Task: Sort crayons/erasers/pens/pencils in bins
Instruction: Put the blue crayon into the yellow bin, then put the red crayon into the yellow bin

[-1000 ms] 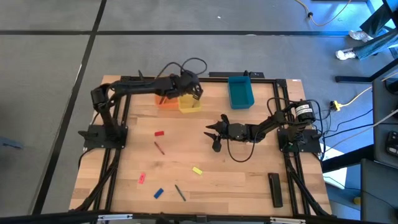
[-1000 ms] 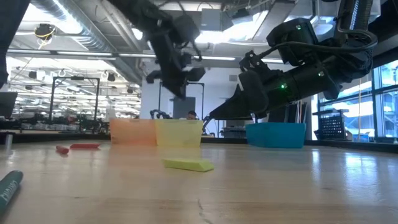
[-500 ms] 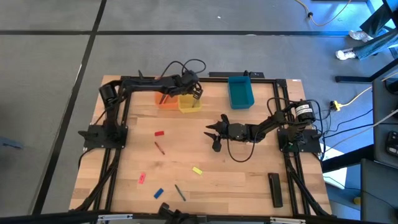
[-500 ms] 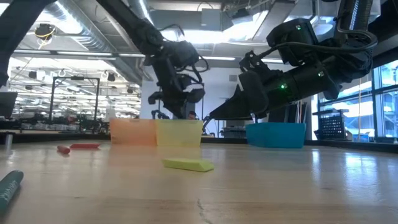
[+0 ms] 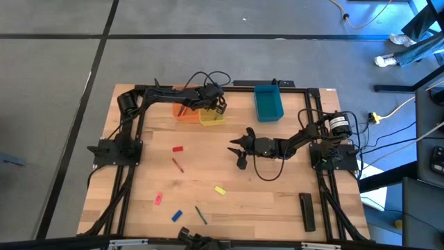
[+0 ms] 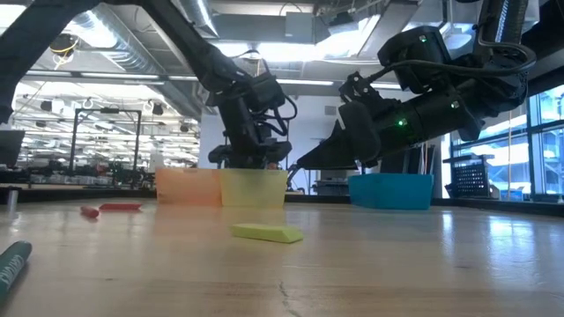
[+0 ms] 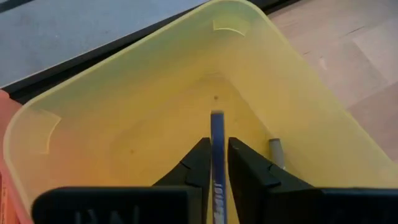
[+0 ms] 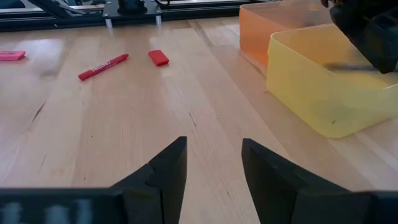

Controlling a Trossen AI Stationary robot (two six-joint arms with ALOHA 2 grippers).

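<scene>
1. Your left gripper [image 7: 216, 163] hangs inside the yellow bin [image 5: 211, 117], at 12 o'clock on the table [image 5: 277, 187], its fingers nearly together around a blue crayon [image 7: 217, 134] standing upright between them, tip just above the bin floor.
2. Watch the release: the fingers barely part, so the crayon could cling to one pad and ride back out when the arm lifts.
3. A grey stick [image 7: 276, 152] already lies in this bin; the falling crayon may land tilted against it or the wall.
4. The orange bin [image 5: 186, 112] touches the yellow one at its 9 o'clock side; a sideways exit could nudge both.
5. Your right gripper [image 8: 213, 163] waits mid-table, fingers well apart and empty.
6. Erasers remain loose: red [image 5: 177, 148], yellow [image 5: 220, 190], pink [image 5: 158, 199], blue [image 5: 177, 216].
</scene>
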